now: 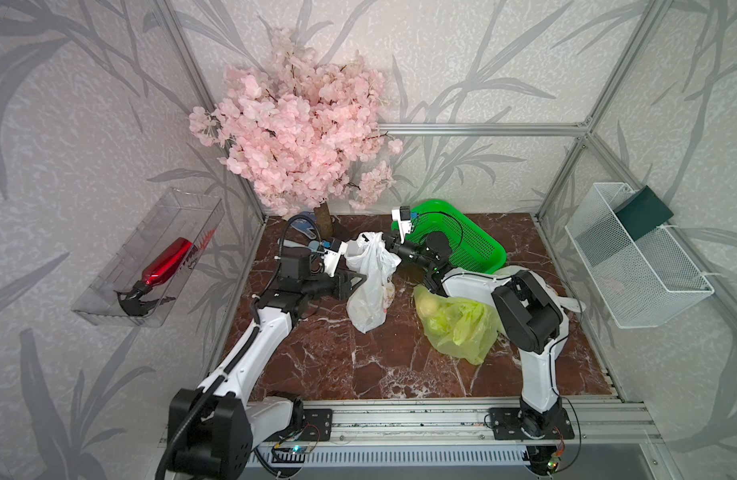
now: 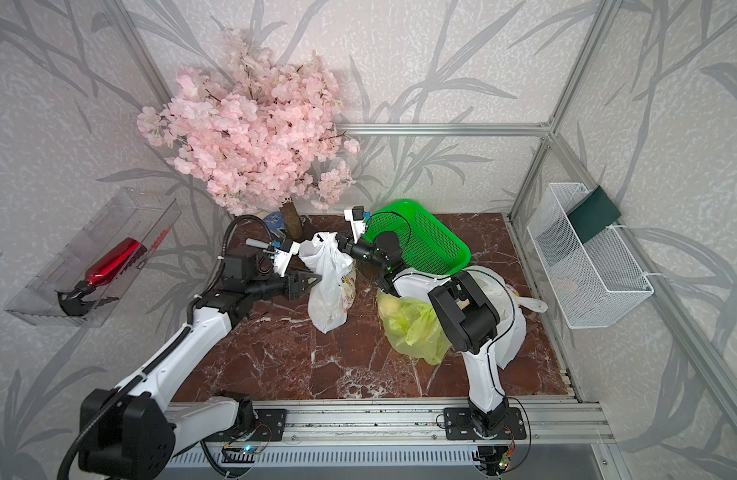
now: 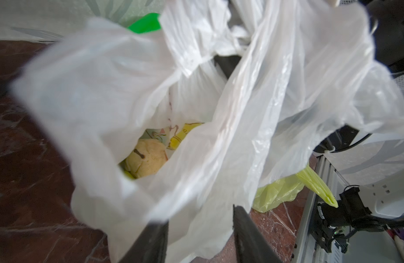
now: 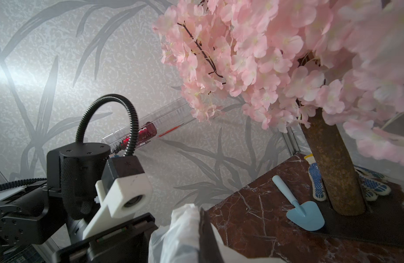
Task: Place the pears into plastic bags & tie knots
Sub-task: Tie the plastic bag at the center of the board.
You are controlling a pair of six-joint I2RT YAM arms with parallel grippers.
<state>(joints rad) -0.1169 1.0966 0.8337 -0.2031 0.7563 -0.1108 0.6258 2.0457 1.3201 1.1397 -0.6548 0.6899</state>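
Yellow-green bag (image 1: 462,332), bench right: one pear (image 1: 427,309) showing. White bag (image 1: 371,282), mid-bench: second pear (image 3: 145,159) inside. Green basket (image 1: 479,249) behind. Left jaws apart, astride the white bag's plastic; right jaws clamped on its handle.

White link shells, black joint housings on left arm (image 1: 250,345) & right arm (image 1: 539,374). Black, flat, wedge-ish fingers (image 3: 248,238). Behind fingers: white cam mount (image 4: 123,191) w/ round lens, then black corrugated cable (image 4: 106,97). Farthest back: black base plate (image 1: 499,419) w/ screws.
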